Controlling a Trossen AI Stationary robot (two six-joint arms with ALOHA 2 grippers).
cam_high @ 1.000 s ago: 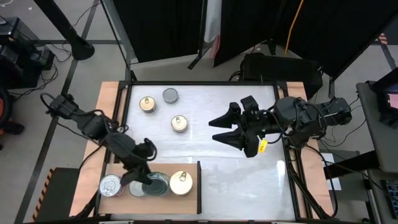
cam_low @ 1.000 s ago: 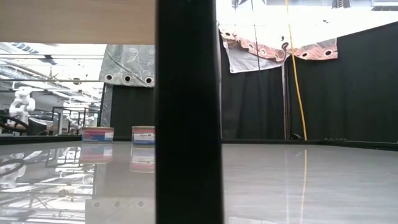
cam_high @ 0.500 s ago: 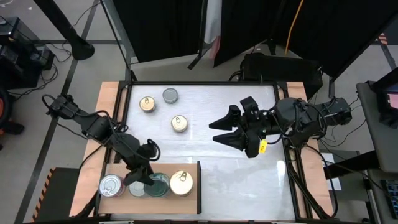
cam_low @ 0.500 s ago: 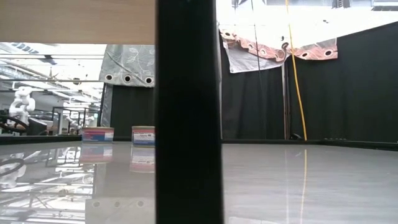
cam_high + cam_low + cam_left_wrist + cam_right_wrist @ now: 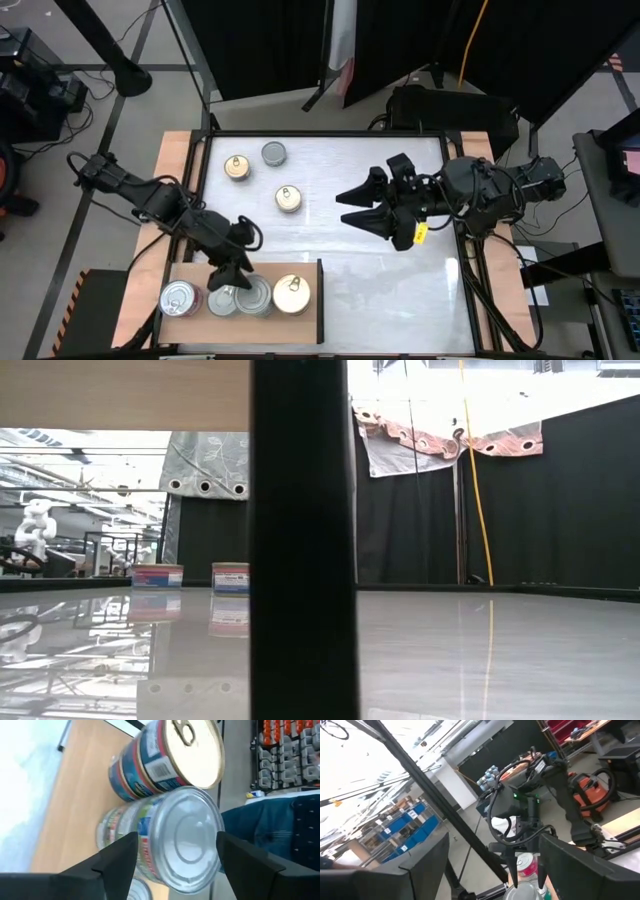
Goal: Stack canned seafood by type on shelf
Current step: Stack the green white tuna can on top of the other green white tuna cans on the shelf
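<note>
The light-brown shelf (image 5: 310, 318) lies at the table's near left. On it stand two silver-lidded tins (image 5: 177, 297), a silver-lidded stack (image 5: 254, 297) and a gold-lidded stack (image 5: 291, 292). My left gripper (image 5: 234, 278) is open just above the silver-lidded stack (image 5: 186, 840), one finger on either side of it; I see no touch. The gold-lidded stack (image 5: 192, 750) stands beside it. Two gold tins (image 5: 237, 167) (image 5: 289, 198) and a silver one (image 5: 273, 153) rest on the white table. My right gripper (image 5: 352, 207) is open and empty above mid-table.
The shelf's thin dark upright edge (image 5: 321, 298) stands on its right side and fills the middle of the low view (image 5: 300, 540). Two loose tins show far off in the low view (image 5: 157, 575). Bare white table (image 5: 390, 290) lies right of the shelf.
My left gripper has shifted slightly over the shelf's tins, toward the table's far edge and a little to the right. The silver lid of the middle stack, which it partly covered before, now shows more fully. My right gripper has stayed in place.
</note>
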